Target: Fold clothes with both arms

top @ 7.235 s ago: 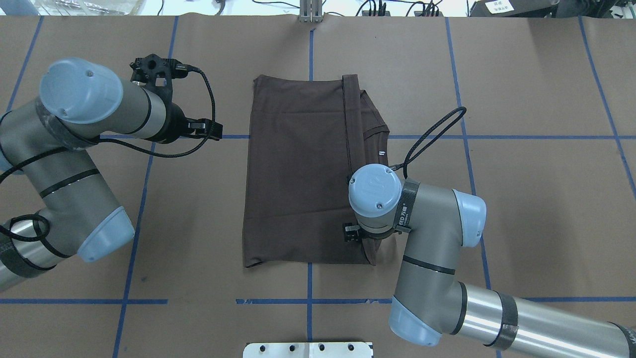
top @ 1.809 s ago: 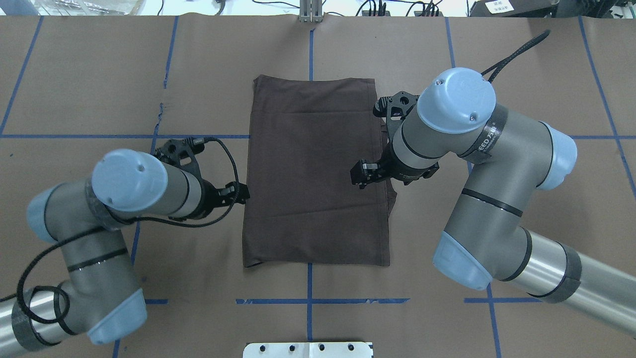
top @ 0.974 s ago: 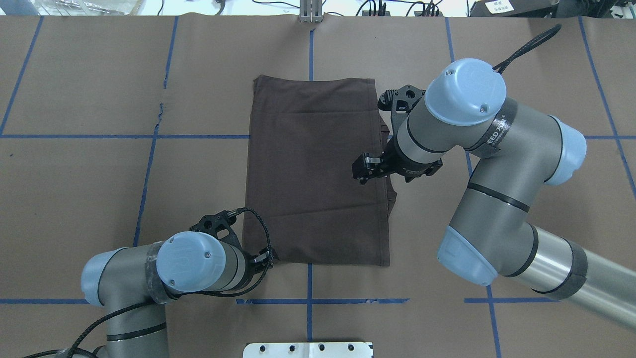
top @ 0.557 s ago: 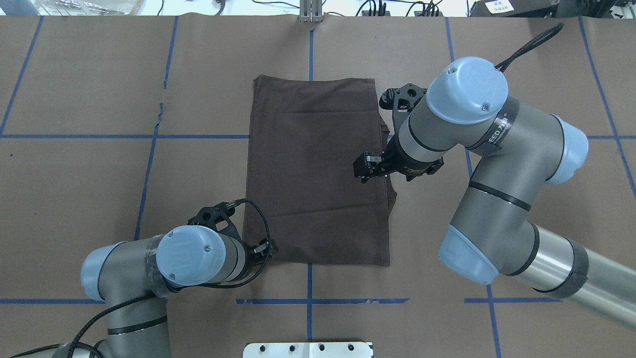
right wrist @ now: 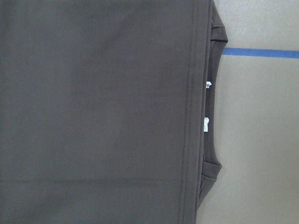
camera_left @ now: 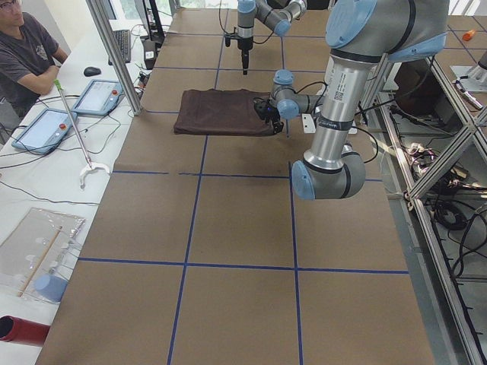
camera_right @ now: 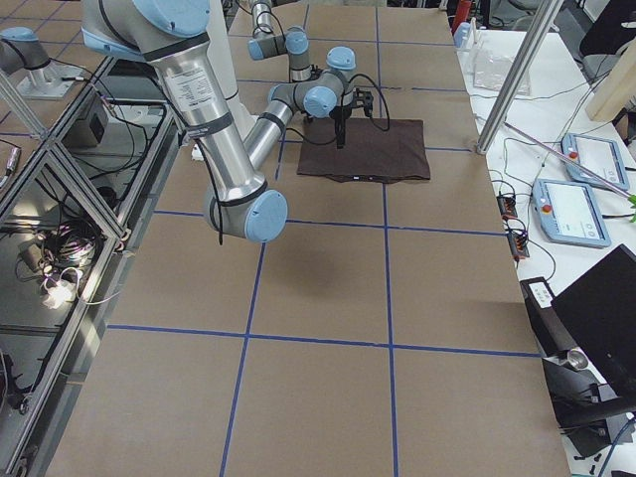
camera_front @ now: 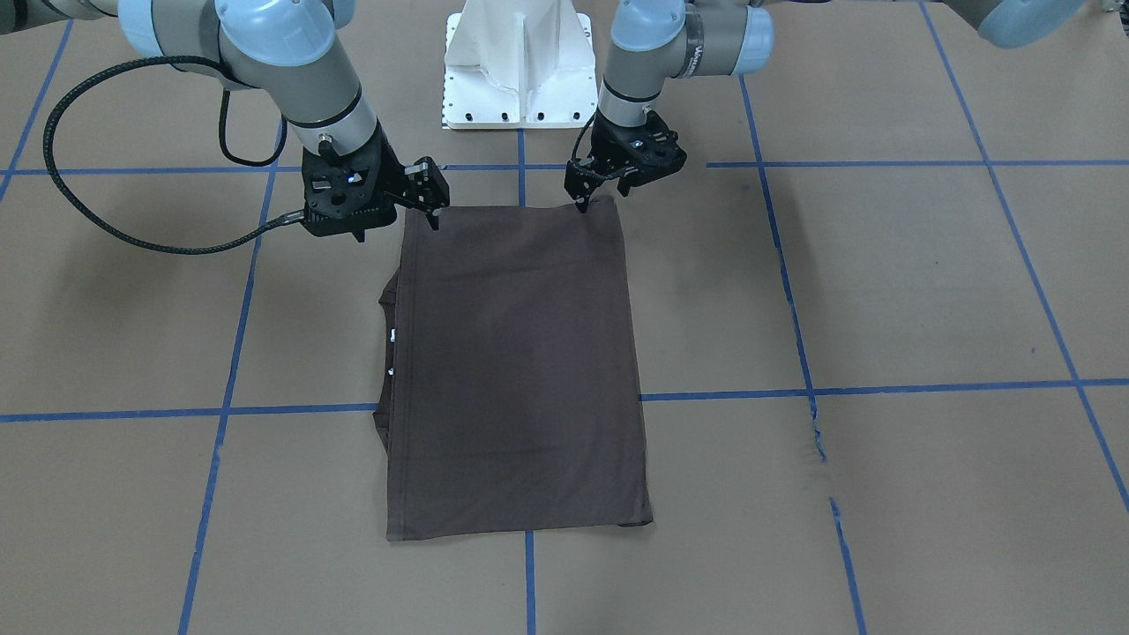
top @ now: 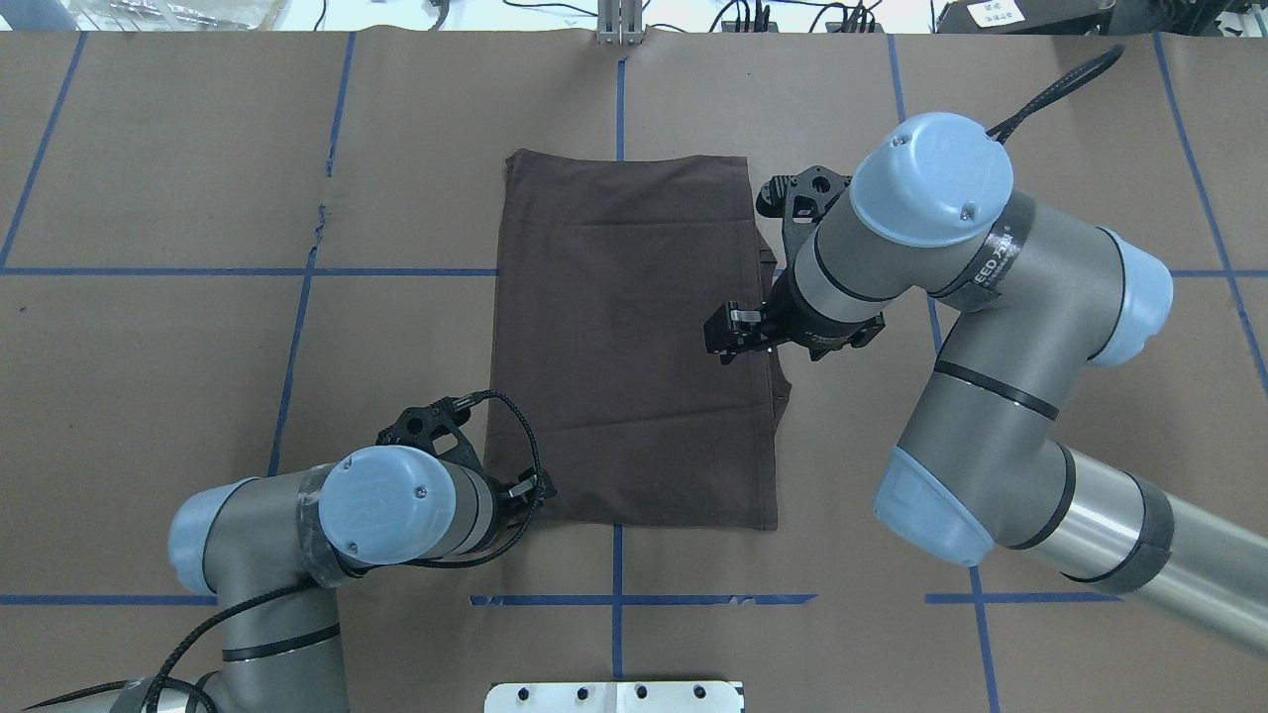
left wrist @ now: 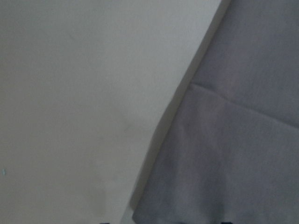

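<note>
My T-shirt [top: 624,337] lies folded into a flat rectangle in the middle of the table [top: 149,149], its collar [right wrist: 212,168] peeking out at the right edge. My left arm [top: 386,505] crouches low, with the left gripper [top: 540,490] at the shirt's near left corner, fingers spread. My right arm [top: 931,178] arches high, and the right gripper [top: 721,337] hangs over that right edge, fingers parted

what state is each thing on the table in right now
dark brown-grey T-shirt: folded into a flat rectangle, collar peeking out on the robot's right.
left black two-finger gripper: jaws open, down at the shirt's near left corner.
right black two-finger gripper: jaws open, empty, over the shirt's right edge.
</note>
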Robot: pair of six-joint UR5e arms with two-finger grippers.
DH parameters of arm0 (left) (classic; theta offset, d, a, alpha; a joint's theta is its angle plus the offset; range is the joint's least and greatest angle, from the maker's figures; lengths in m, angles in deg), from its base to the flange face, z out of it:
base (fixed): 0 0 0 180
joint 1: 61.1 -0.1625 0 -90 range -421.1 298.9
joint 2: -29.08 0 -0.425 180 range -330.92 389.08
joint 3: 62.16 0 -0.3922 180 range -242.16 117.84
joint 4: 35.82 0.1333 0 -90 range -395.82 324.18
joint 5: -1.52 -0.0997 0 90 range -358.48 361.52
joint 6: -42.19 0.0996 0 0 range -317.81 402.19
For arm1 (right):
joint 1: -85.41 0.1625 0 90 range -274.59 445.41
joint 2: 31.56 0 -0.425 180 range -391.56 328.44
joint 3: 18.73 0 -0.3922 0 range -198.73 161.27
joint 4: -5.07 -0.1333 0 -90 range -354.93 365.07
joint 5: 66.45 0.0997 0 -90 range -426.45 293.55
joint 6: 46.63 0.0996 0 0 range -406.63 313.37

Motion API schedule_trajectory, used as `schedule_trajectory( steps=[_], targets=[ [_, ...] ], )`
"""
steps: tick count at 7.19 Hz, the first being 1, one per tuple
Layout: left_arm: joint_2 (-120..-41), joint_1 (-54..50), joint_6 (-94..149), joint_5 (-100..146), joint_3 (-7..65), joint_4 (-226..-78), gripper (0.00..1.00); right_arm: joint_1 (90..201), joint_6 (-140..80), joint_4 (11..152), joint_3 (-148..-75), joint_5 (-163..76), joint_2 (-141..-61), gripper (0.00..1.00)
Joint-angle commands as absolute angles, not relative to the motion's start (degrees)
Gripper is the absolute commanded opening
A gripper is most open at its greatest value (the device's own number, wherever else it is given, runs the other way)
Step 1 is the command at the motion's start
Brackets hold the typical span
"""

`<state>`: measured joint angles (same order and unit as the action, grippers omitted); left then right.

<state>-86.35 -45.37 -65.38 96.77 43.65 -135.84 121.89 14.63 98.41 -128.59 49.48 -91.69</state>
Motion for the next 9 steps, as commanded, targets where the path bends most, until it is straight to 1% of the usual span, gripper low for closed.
schedule_trajectory(
  steps=[1, 2, 3, 4, 5, 6, 7, 8, 9],
  targets=[
    [-86.76, -45.28, -65.48, 96.62, 42.78, -135.84, 0.81, 121.89, 14.63, 98.41, -128.60, 49.48, -91.76, 1.00],
    [-86.94, -45.28, -65.48, 96.01, 42.69, -135.84, 0.79, 121.89, 14.63, 98.41, -128.60, 49.48, -91.76, 1.00],
    [-86.94, -45.28, -65.48, 96.01, 42.52, -135.84, 0.73, 121.89, 14.63, 98.41, -128.60, 49.57, -91.76, 1.00],
    [-87.03, -45.28, -65.48, 96.01, 42.34, -135.84, 0.62, 121.97, 14.63, 98.41, -128.60, 49.57, -91.76, 1.00],
    [-87.03, -45.36, -65.48, 96.01, 42.26, -135.84, 0.52, 121.89, 14.63, 98.41, -128.60, 49.57, -91.76, 1.00],
    [-87.03, -45.36, -65.48, 96.01, 42.25, -135.84, 0.48, 121.97, 14.63, 98.41, -128.60, 49.57, -91.76, 1.00],
    [-87.03, -45.36, -65.39, 95.92, 42.25, -135.84, 0.38, 121.97, 14.63, 98.59, -128.95, 49.57, -91.76, 1.00],
    [-87.03, -45.36, -65.30, 95.92, 42.25, -135.84, 0.24, 121.97, 14.63, 98.68, -129.04, 49.57, -91.76, 1.00],
    [-87.03, -45.36, -65.21, 96.01, 42.25, -135.84, 0.07, 121.97, 14.63, 98.68, -129.04, 49.57, -91.76, 1.00]
  ],
)
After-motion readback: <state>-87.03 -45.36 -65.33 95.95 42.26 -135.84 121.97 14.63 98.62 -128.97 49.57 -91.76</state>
